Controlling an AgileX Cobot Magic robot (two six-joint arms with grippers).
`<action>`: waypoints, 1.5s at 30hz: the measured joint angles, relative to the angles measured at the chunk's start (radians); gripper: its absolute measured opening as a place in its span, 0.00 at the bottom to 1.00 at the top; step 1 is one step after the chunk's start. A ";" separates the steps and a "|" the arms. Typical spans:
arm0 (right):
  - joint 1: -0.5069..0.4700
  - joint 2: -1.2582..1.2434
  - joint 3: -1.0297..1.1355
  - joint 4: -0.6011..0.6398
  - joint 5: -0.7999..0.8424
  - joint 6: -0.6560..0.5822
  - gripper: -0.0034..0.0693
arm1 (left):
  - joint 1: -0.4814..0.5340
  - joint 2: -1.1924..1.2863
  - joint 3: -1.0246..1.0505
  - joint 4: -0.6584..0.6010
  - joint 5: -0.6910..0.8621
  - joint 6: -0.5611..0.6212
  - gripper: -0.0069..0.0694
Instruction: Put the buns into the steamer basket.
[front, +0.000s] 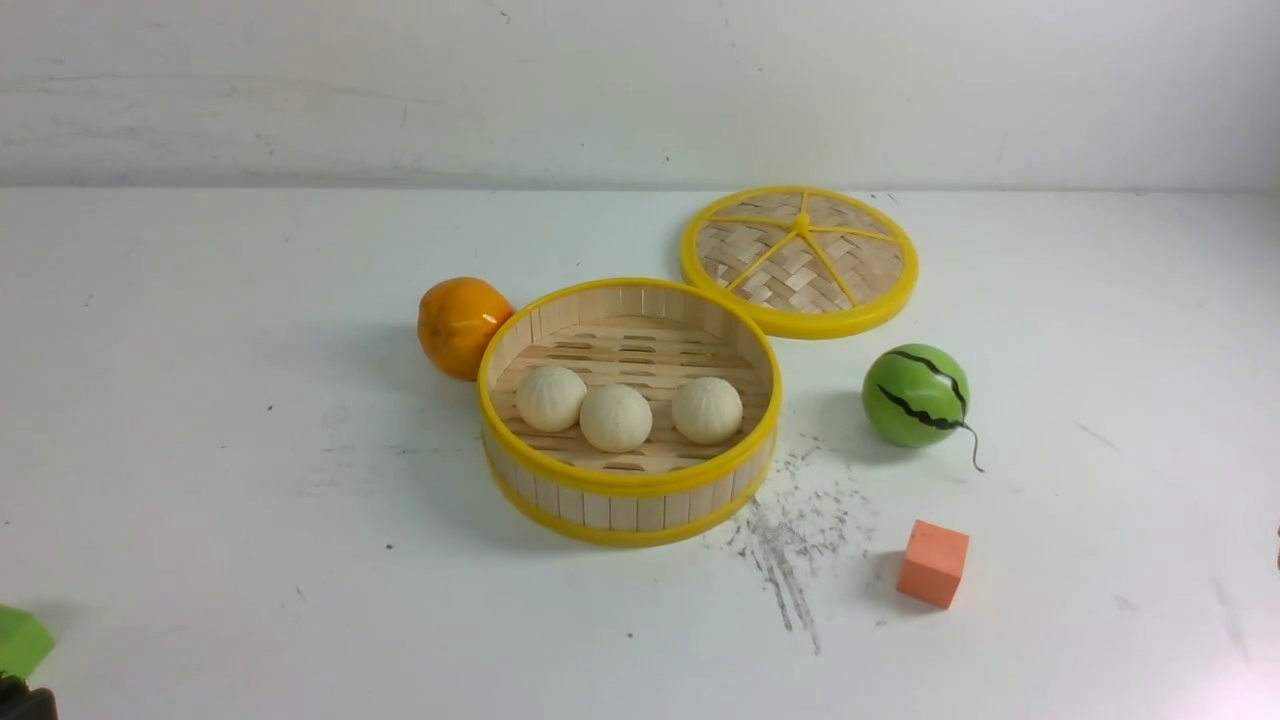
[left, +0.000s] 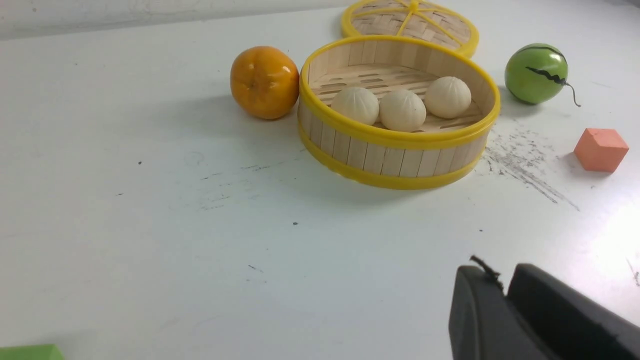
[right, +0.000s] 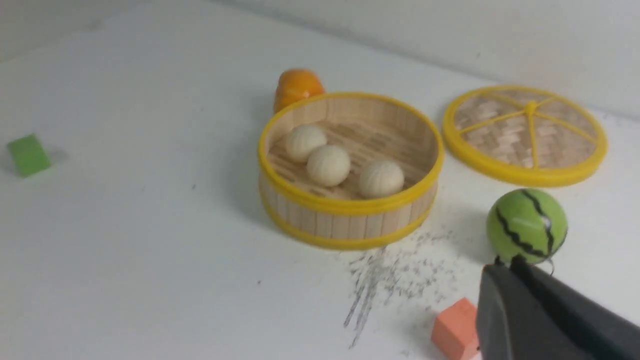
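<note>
We saw all three buns (front: 615, 417) inside the steamer basket (front: 630, 486); left gripper (left: 505, 278) and right gripper (right: 506, 264) sat closed, empty, so we judged backing away cleanly wisest.

Buns (front: 616, 417) cream-white; steamer basket (front: 630, 486) yellow-rimmed; melon ball (front: 915, 395) green, black-striped; cube (front: 933, 563) salmon.

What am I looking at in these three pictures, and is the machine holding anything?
A two-armed robot at a white table. One picture looks forward from between its arms; the other two come from cameras on each wrist, so the dark shapes are the left arm's fingers and the right arm's fingers, both closed and empty. Three buns sit inside the steamer basket. Also on the table: a lid, an orange, a green melon ball, an orange cube and a green block.
</note>
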 joint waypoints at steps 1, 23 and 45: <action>-0.021 -0.034 0.056 0.000 -0.063 0.011 0.02 | 0.000 0.000 0.000 0.000 0.000 0.000 0.20; -0.448 -0.373 0.470 -0.211 0.010 0.294 0.02 | 0.000 0.000 0.000 0.000 0.000 0.000 0.21; -0.448 -0.373 0.463 -0.210 0.047 0.294 0.03 | 0.000 0.000 0.000 0.000 0.000 0.000 0.23</action>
